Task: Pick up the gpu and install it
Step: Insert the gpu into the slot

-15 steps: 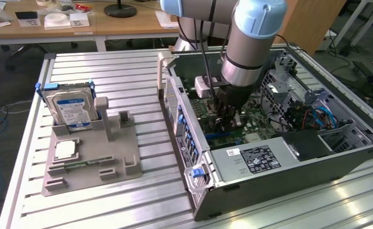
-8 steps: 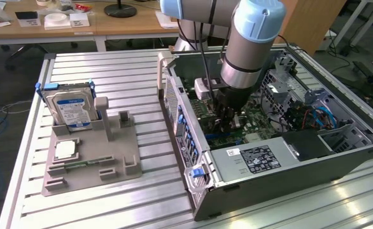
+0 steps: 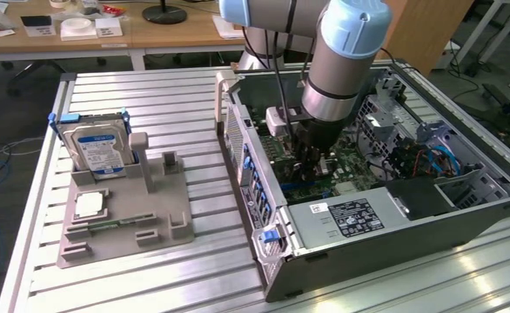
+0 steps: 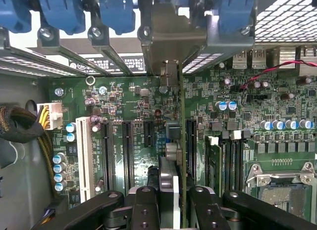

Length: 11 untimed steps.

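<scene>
The black gripper (image 4: 174,203) is reaching down inside the open grey metal computer case (image 3: 394,215), and it is holding the gpu (image 4: 181,141), a thin dark card seen edge-on, between its two fingers (image 4: 146,205). In the wrist view the card is standing upright over the green board (image 4: 124,111), lined up beside the long black slots (image 4: 128,151), with its metal end piece up by the blue clips (image 4: 116,10) at the back wall of the case. In the exterior view the grey and light blue robot arm (image 3: 346,59) is pointing straight down into the case. A black and white label (image 3: 353,218) is sitting on the silver power box, but its writing is too small to read. On the ribbed metal bench (image 3: 150,98), a silver hard drive with a blue label (image 3: 96,151) is standing in a grey holder (image 3: 124,222), and a small square silver chip (image 3: 90,204) is lying near it.
</scene>
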Each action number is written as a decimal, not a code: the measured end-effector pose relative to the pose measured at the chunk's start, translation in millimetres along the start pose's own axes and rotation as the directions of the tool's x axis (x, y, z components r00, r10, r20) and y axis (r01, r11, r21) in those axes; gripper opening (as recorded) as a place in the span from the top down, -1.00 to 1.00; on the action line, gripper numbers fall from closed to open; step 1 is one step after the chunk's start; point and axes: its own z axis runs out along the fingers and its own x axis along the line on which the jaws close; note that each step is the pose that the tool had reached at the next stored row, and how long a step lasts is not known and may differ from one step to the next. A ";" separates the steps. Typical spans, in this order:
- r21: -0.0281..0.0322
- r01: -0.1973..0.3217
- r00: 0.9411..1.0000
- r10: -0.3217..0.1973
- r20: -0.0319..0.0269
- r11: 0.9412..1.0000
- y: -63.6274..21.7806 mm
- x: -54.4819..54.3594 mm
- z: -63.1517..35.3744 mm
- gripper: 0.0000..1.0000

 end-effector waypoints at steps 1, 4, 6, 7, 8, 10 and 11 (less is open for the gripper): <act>0.000 0.000 1.000 0.000 0.000 1.000 0.0 0.0 0.0 0.44; -0.001 0.000 1.000 0.000 0.000 1.000 0.1 0.0 0.0 0.44; -0.001 0.000 1.000 0.000 0.000 1.000 0.1 0.0 0.2 0.44; -0.001 0.000 1.000 0.000 0.001 1.000 0.1 0.0 0.5 0.44; -0.001 0.000 1.000 0.000 0.001 1.000 0.1 0.0 1.0 0.44; -0.001 0.000 1.000 0.000 0.002 1.000 0.1 0.0 2.3 0.44; -0.001 0.000 1.000 0.000 0.003 1.000 0.1 0.1 3.0 0.44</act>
